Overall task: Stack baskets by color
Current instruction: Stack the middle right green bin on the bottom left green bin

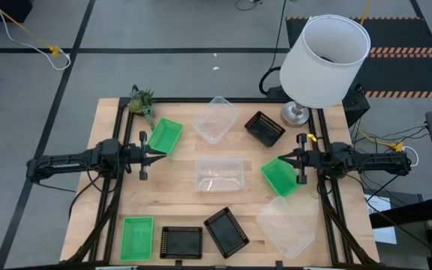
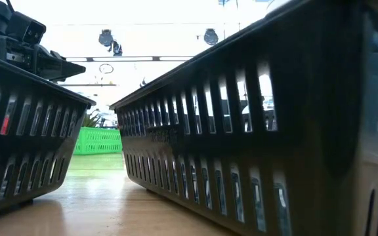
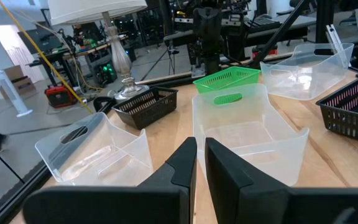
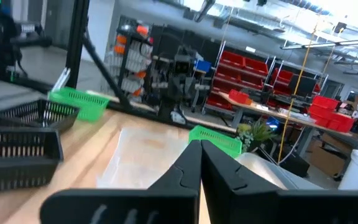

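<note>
A: Where do the baskets sit on the counter?

B: All nine lie apart, none stacked. The green ones: one at the far left, just beside the left pincer; one at the right, just beside the right pincer; one at the near left corner.

A: And the black mesh ones?

B: One at the far right, near the base of the white lamp. Two at the near edge: a square-on one next to the near green basket, and a tilted one just beside it.

A: The clear ones?

B: One at the far middle, one in the center between the two pincers, one at the near right corner.

A: What are the pincers doing?

B: Both hover level over the counter, pointing at each other across the center clear basket. The left one's fingers stand almost together with a thin gap, holding nothing. The right one's fingers are clenched, tips meeting, also holding nothing.

A: Anything else up there?

B: A small spiky plant at the far left corner.
</note>
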Tool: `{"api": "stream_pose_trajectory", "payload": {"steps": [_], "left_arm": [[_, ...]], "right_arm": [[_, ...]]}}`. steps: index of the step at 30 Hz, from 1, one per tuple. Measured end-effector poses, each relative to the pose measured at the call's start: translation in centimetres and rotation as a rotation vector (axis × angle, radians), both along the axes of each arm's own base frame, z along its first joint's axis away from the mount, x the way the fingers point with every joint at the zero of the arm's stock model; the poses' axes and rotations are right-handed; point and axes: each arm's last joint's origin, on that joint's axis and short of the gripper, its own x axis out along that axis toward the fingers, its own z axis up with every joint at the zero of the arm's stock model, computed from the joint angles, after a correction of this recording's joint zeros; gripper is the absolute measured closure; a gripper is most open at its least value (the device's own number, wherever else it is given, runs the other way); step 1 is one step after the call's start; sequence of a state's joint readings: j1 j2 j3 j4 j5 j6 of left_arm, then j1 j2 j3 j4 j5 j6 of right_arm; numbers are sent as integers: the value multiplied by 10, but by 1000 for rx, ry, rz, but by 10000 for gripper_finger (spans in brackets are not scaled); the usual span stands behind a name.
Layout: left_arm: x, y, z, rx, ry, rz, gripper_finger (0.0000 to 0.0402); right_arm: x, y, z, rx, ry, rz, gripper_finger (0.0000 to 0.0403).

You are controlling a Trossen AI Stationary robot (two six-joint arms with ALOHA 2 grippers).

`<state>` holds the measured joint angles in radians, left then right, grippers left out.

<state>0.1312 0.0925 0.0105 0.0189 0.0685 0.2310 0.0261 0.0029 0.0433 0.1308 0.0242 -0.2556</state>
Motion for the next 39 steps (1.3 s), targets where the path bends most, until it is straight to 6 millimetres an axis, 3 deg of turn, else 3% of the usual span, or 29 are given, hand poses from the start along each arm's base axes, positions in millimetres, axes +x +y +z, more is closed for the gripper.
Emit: {"api": "stream_pose_trajectory", "payload": {"steps": [6,22,39], "left_arm": [[0,0,0,0,0,0,364],[0,0,0,0,0,0,364],[0,0,0,0,0,0,364]], "right_arm": [[1,0,3,53,26,6,403],[8,-1,118,166,124,-17,403],[56,-1,199,189,266,-82,403]]}}
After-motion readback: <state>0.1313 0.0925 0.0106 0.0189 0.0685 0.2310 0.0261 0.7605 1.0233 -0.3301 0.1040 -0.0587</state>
